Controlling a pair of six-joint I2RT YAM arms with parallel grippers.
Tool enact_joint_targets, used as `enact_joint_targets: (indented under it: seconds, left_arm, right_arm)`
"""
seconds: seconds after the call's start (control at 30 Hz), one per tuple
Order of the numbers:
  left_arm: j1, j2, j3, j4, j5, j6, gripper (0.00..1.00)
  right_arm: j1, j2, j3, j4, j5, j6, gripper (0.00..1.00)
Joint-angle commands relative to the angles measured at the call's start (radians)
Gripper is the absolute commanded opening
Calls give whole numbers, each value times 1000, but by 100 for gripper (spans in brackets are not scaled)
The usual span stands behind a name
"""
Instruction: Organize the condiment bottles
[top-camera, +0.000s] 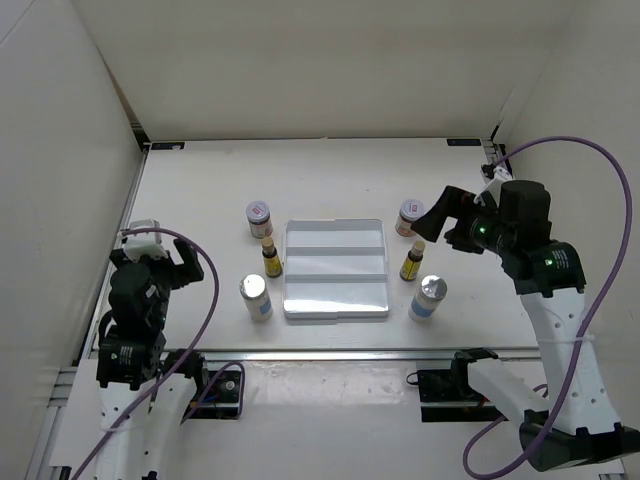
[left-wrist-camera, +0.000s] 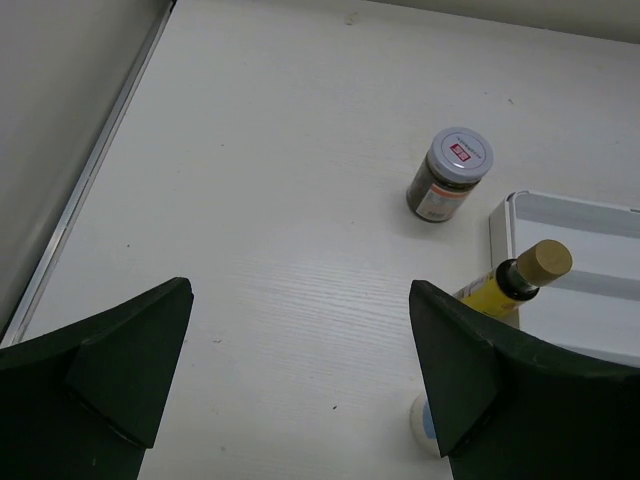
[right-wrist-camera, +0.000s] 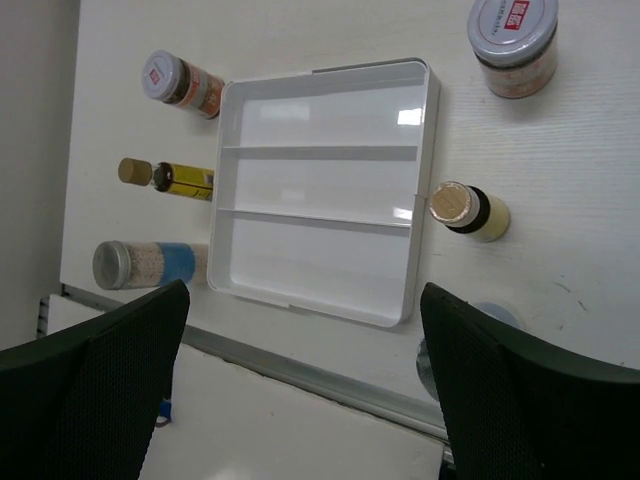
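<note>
Closest in, the left pincer (left-wrist-camera: 298, 300) hangs high over the near left part of the bench (top-camera: 200, 190), its two dark fingers spread wide, released, with nothing between them. Just past the bench's front edge, the left white cylinder (top-camera: 255, 297) stands upright under its silver cap, near the tray's near left corner with a small gap to it. The right white cylinder (top-camera: 427, 298) stands likewise off the near right corner. The tray (top-camera: 336, 314) is a shallow white rectangle, split by two ridges into three long compartments. Midway along its left side stands the left yellow-labelled bottle (top-camera: 271, 259), dark with a tan cap, close against the rim. The right yellow-labelled bottle (top-camera: 412, 262) mirrors it on the right side. Farther back, the left jar (top-camera: 259, 217) sits off the tray's far left corner and the right jar (top-camera: 410, 216) off the far right corner, each with a white lid marked in red. The right pincer (top-camera: 428, 218) hovers above the bench beside that right jar and bottle, fingers parted, gripping nothing.
</note>
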Motion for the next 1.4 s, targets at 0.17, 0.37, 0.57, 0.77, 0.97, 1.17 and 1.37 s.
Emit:
enact_joint_targets:
  seconds: [0.17,0.37,0.57,0.77,0.97,1.17,1.37]
  left_arm:
    - [-2,2,-3,2,-32,-15,100]
    - [-11,-29,-37,22,-3,-68,100]
    - [-53,116,42,14,160,-133,100]
    - [-53,401,277,-119,260,-184,97]
    - [-62,433,215,-168,401,-207,100]
    - [-71,468,204,-178,323,-184,100]
    - [-71,477,170,-155,284,-184,100]
  right_arm:
    - [7,31,42,-216,151,-102,99]
    - [7,-4,-25,-235,318,-89,99]
    - [7,59,-85,-209,242,-79,99]
    - [7,91,-130,-189,284,-20,99]
    - [18,67,-179,-218,284,-55,99]
    - [82,35,-179,-248,312,-3,98]
    - [147,99,-179,-316,389,135,97]
